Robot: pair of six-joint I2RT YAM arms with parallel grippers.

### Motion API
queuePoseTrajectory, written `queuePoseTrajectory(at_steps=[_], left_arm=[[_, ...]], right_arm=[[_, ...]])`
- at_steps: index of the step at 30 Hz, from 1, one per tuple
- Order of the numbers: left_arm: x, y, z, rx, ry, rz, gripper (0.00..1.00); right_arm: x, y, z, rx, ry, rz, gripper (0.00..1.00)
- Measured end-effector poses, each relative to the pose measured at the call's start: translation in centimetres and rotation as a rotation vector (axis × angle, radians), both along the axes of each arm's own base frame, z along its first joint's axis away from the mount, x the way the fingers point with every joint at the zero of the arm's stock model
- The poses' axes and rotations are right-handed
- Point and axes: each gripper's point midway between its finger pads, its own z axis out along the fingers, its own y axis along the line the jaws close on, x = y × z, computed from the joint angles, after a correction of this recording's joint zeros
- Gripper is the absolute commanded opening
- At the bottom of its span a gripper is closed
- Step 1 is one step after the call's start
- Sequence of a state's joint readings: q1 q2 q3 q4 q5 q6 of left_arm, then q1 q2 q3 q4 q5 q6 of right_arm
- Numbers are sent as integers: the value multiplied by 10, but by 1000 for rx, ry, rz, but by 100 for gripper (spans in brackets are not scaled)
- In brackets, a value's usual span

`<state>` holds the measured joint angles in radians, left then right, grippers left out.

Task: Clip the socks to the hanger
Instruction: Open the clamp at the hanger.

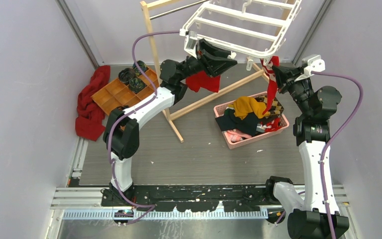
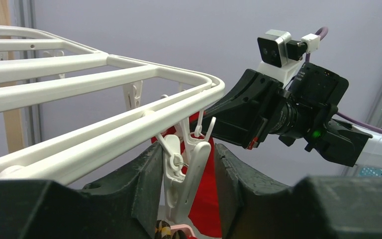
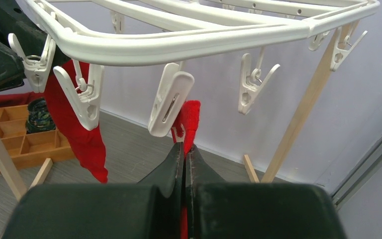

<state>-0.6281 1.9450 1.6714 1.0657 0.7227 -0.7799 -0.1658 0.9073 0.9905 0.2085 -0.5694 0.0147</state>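
Note:
The white hanger (image 1: 243, 22) hangs tilted at the back. My left gripper (image 1: 229, 59) is at its near corner, open, with its jaws either side of a dangling clip (image 2: 186, 174). The left finger (image 2: 144, 174) touches the clip; the right finger (image 2: 229, 174) stands a little off it. A red sock (image 1: 204, 80) hangs just behind that clip and appears again in the right wrist view as the sock (image 3: 79, 132). My right gripper (image 1: 273, 72) is shut on that same red sock (image 3: 190, 117), whose top sits beside another clip (image 3: 171, 99) under the hanger rail (image 3: 189, 42).
A pink basket (image 1: 258, 141) of mixed garments sits below the right gripper. The wooden rack (image 1: 206, 102) stands behind and under the hanger. An orange divided tray (image 1: 114, 94) and a dark red cloth (image 1: 89, 109) lie at the left wall.

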Motion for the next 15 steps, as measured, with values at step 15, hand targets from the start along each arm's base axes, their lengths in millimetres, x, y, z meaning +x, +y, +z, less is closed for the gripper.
queuePoseTrajectory(at_steps=[15], left_arm=[[5, -1, -1, 3, 18, 3, 0]], right_arm=[[0, 0, -1, 1, 2, 2, 1]])
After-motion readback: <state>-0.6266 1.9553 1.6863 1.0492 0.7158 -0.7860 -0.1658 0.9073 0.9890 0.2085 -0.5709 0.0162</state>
